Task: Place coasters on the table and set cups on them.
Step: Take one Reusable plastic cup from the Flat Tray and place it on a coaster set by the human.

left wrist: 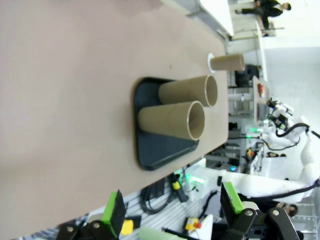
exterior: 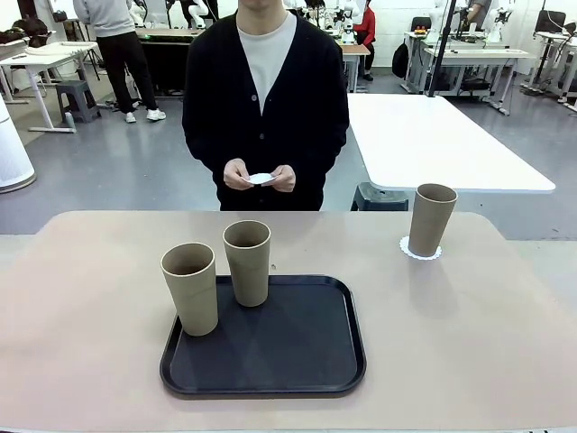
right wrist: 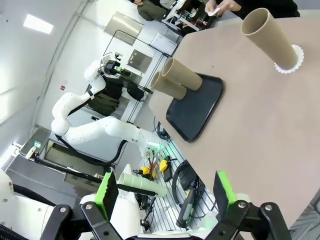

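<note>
Tan desk [exterior: 81, 343], seen from the robot's side. A black tray [exterior: 297, 356] sits near the front edge and carries two tan cups. The left cup [exterior: 191, 289] is at the tray's left rim, and the middle cup [exterior: 248, 262] is just behind it at the tray's far edge. Both look like stock waiting to be moved.

The third cup [exterior: 431, 219] stands upright well to the right on a white coaster [exterior: 421, 253], whose scalloped edge shows around its base. That setting appears finished.

Across the desk a person holds a second coaster [exterior: 261, 179] between both hands [exterior: 238, 174] at waist height, back from the desk's far edge. It is probably about to be laid down for the next cup.

The left tool [left wrist: 173, 202] and right tool [right wrist: 165, 189] both hang off the desk's near side, jaws wide apart and empty. They are likely leaving the person room until a coaster is down.
</note>
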